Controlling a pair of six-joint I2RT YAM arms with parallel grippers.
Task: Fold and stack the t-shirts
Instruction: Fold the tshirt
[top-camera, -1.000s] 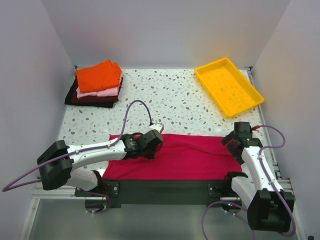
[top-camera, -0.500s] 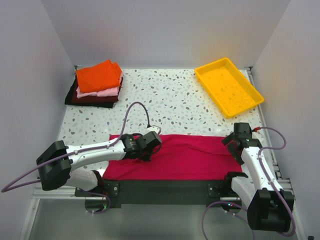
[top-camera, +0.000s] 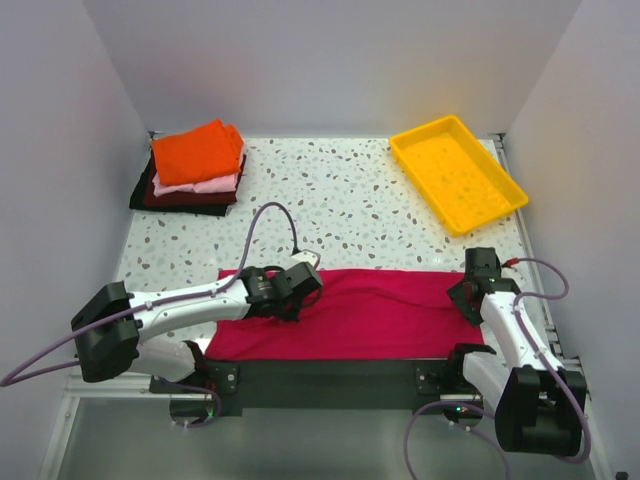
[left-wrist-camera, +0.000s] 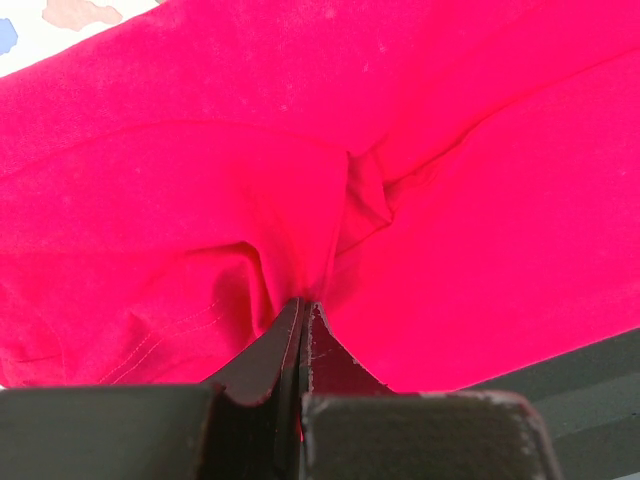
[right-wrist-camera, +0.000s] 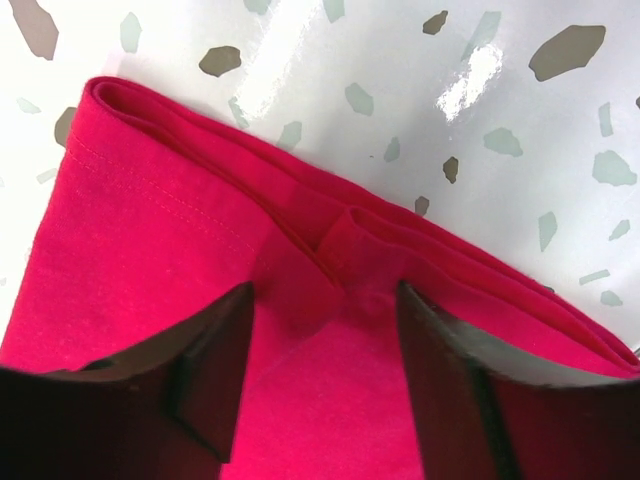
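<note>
Crimson t-shirt: we find it spread flat as a wide band, nearer the arms than the yellow tray and mostly to that tray's left. Its long axis runs left to right, in line with the desk's near edge. We cannot tell which end holds the collar. Its far edge is wavy, with a raised crease left of centre.

Left tool: down on the t-shirt's left part, well left of the tray. The jaws are pressed together, and a pucker of crimson cloth is pinched at the fingertips.

Right tool: at the t-shirt's right end, straight toward us from the tray. The jaws stand apart, and the fingers straddle a doubled hem ridge with a stitch line. Nothing is clamped.

Others: far to the tray's left, at about its depth, sits a folded stack: orange t-shirt on top, pale pink t-shirt under it, dark maroon t-shirt below. The stack lies well apart from both tools.

Surface: the desk is glossy white with grey and brown flecks. A black bar runs along its near edge, touching the crimson hem. Plain pale grey walls close three sides.
</note>
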